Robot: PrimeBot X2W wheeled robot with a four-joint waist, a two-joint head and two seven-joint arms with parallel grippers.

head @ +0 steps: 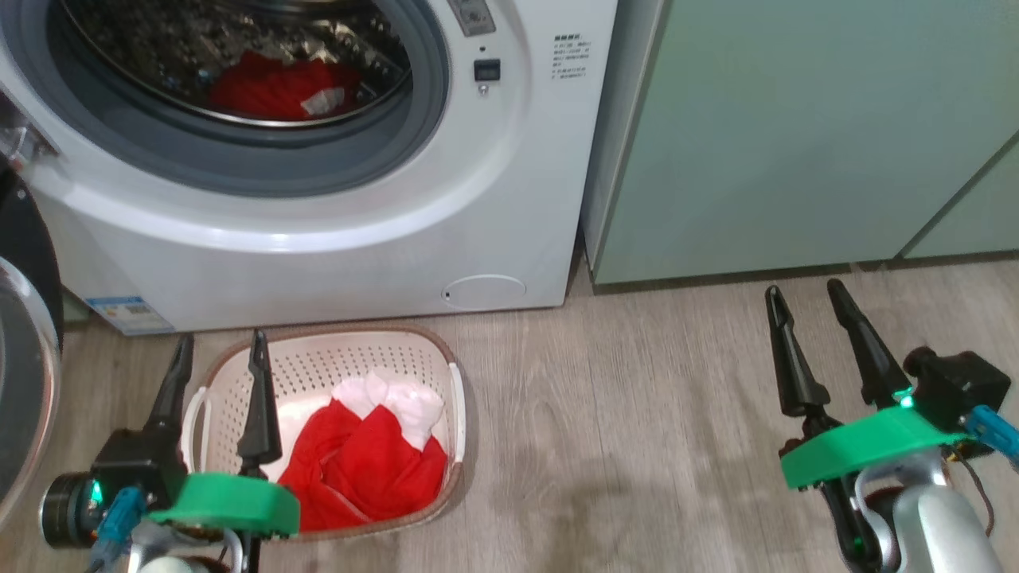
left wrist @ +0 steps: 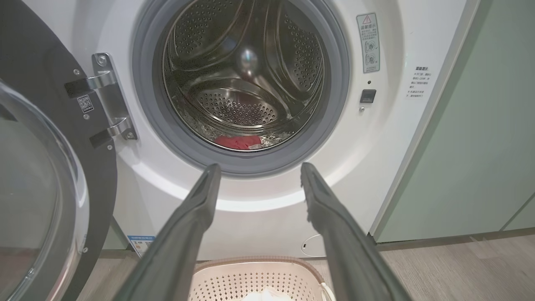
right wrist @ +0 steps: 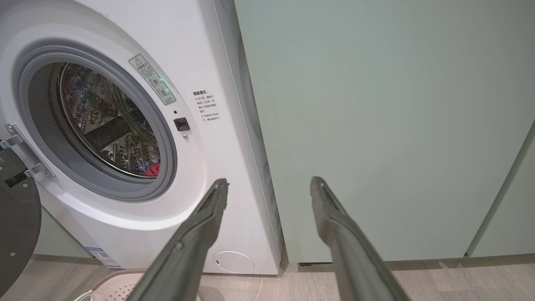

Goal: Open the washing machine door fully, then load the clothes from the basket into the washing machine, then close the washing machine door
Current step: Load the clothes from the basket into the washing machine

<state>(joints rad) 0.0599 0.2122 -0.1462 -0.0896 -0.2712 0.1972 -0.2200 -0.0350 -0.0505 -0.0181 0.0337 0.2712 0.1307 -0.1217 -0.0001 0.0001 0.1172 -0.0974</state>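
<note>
Head view: my left gripper [head: 222,338], jaws apart and empty, hangs at the left rim of the basket [head: 446,350]. The clothes [head: 358,461] lie just to its right. My right gripper [head: 804,288], also apart, is well away.

Left wrist view: the basket lies below my fingers [left wrist: 188,225], and the washing machine door [left wrist: 37,54] stands open at left.

Right wrist view: my right fingers [right wrist: 196,234] face the cabinet [right wrist: 376,125].

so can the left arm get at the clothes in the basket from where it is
Probably yes. The left gripper is open and empty by the left side of the basket, and the clothes lie uncovered in its open top with nothing between; it likely just needs to drop and shift right.
</note>
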